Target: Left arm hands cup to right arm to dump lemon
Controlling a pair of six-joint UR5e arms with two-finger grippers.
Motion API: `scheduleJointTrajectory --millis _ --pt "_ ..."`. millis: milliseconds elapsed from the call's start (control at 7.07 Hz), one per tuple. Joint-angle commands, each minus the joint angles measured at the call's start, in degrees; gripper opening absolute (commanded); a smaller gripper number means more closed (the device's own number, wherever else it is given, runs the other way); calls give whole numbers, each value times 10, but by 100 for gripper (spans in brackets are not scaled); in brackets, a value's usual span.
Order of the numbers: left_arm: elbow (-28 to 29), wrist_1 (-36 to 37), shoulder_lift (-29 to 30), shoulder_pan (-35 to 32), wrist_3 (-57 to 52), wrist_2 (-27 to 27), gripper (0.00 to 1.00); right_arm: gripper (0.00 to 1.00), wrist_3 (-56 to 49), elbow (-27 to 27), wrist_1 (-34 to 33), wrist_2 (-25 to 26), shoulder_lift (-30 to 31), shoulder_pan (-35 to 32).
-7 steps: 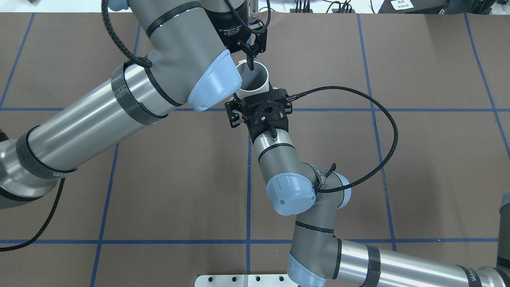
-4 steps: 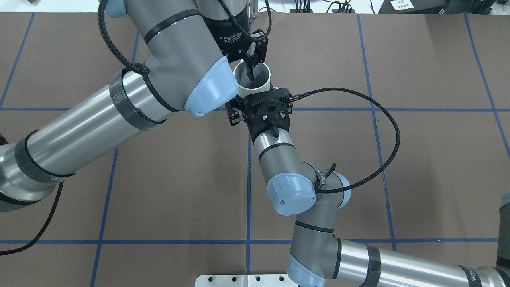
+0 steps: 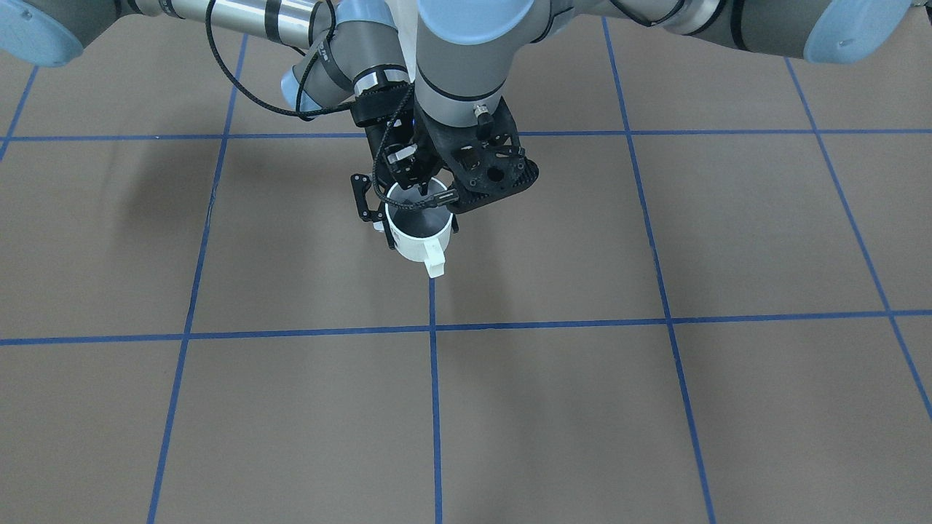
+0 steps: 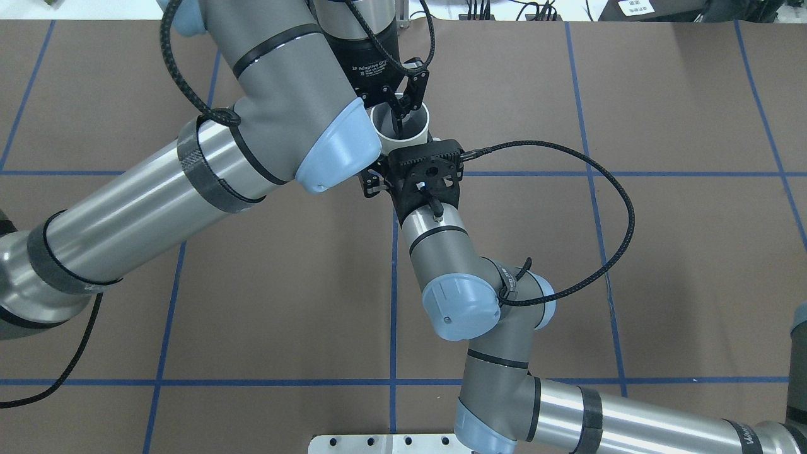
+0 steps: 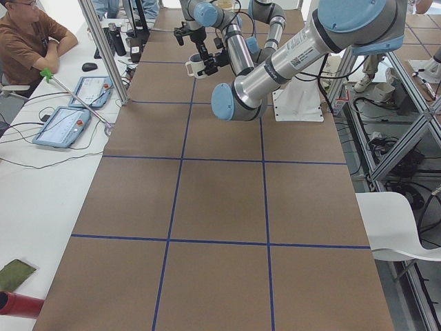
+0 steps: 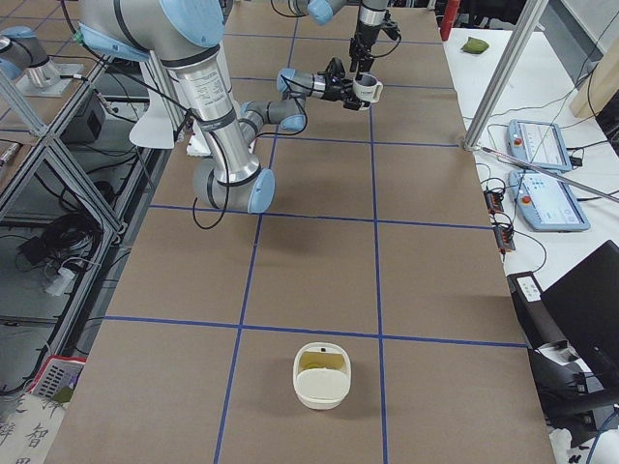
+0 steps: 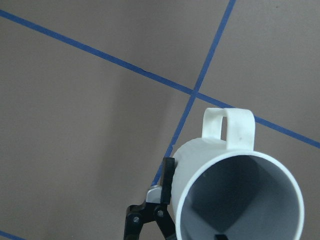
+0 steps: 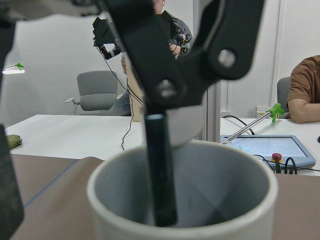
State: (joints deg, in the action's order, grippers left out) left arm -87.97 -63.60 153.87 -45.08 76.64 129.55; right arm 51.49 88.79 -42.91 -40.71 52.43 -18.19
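The white cup (image 3: 419, 246) hangs above the table near its middle, upright, handle pointing away from the robot. My left gripper (image 4: 398, 116) comes down from above and is part open at the cup's rim, with one finger (image 8: 159, 175) inside the cup. My right gripper (image 3: 421, 231) reaches in level from the robot's side and is closed on the cup, its fingers on either side of the cup's body. One right finger (image 7: 169, 177) lies close against the cup's wall. The cup's inside (image 7: 240, 200) looks grey. The lemon is not in view.
Brown table cover with blue tape grid lines (image 3: 434, 327). A white bowl (image 6: 321, 375) with something yellowish inside stands on the table at the robot's right end. Tablets and cables (image 5: 62, 124) lie on the side desk, where an operator (image 5: 27, 41) sits.
The left arm has shifted the cup slightly, and the right gripper has stayed still around it. The left gripper at the rim has narrowed.
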Motion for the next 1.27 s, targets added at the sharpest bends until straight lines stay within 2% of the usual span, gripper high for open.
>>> scheduleJointTrajectory --millis 0,566,707,848,1131 --pt "2 -6 -1 0 -1 -1 59 67 0 3 0 -1 1 0" --pt "4 -10 -1 0 -1 -2 56 67 0 7 1 -2 6 1" --pt "4 -10 -1 0 -1 -2 48 67 0 8 1 -2 5 1" --pt "4 -10 -1 0 -2 -2 45 67 1 8 2 -2 7 2" --pt "4 -11 -1 0 -1 -2 45 67 0 13 13 -2 13 5"
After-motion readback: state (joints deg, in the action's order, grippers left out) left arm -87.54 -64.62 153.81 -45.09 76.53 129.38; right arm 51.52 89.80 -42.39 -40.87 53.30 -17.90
